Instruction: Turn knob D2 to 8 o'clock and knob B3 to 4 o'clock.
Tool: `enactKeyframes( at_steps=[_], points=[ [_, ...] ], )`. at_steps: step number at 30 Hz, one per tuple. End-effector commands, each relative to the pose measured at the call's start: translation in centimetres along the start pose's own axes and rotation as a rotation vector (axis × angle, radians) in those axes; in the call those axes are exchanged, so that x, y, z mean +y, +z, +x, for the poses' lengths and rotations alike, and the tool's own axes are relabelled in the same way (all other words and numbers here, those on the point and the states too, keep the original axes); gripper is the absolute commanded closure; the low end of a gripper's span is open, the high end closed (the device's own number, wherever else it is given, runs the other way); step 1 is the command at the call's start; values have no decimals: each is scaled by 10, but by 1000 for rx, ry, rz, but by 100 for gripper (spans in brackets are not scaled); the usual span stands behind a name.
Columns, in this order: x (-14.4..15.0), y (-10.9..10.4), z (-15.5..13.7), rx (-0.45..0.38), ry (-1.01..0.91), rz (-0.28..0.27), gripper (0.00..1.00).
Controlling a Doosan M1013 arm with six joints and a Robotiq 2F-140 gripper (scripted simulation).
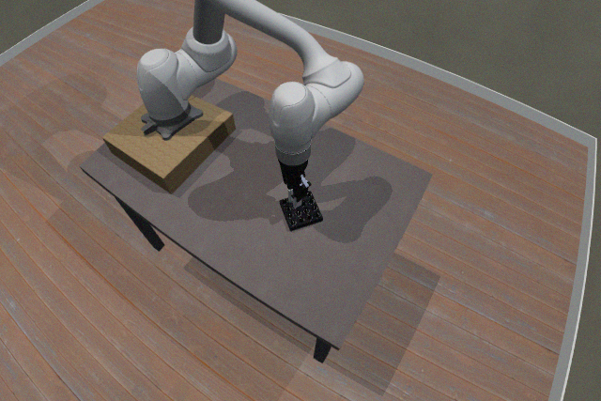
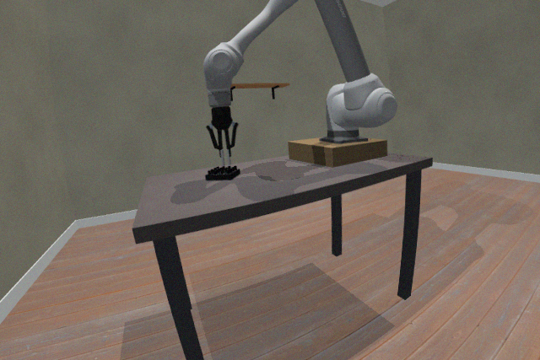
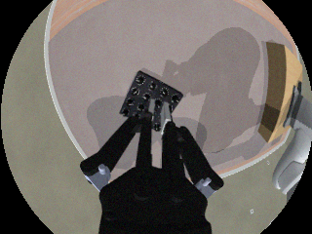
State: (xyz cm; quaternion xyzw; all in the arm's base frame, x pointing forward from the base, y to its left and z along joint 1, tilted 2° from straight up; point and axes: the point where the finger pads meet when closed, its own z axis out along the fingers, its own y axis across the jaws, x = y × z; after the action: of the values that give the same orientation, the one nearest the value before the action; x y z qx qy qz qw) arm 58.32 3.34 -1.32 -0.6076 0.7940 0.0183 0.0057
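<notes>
The knob box is a small black square box with rows of dark knobs, standing on the grey table. My gripper points straight down over the part of the box nearest the arm. Its fingers stand only a little apart, with the tips at about knob height. I see nothing gripped between them. The knobs are too small to tell which one lies under the fingertips, and the white lines and printed names cannot be read.
The arm's base stands on a tan wooden block at the table's far corner. A small wooden shelf hangs on the wall behind the arm. The table stands on a wooden floor.
</notes>
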Motion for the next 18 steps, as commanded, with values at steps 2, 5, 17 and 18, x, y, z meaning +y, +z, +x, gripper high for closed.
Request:
enactKeyframes(
  at_steps=[2,5,17,18],
  points=[
    [0,-13,0,0,0,0,88],
    [0,-15,0,0,0,0,88],
    [0,-21,0,0,0,0,88],
    [0,-21,0,0,0,0,88]
  ],
)
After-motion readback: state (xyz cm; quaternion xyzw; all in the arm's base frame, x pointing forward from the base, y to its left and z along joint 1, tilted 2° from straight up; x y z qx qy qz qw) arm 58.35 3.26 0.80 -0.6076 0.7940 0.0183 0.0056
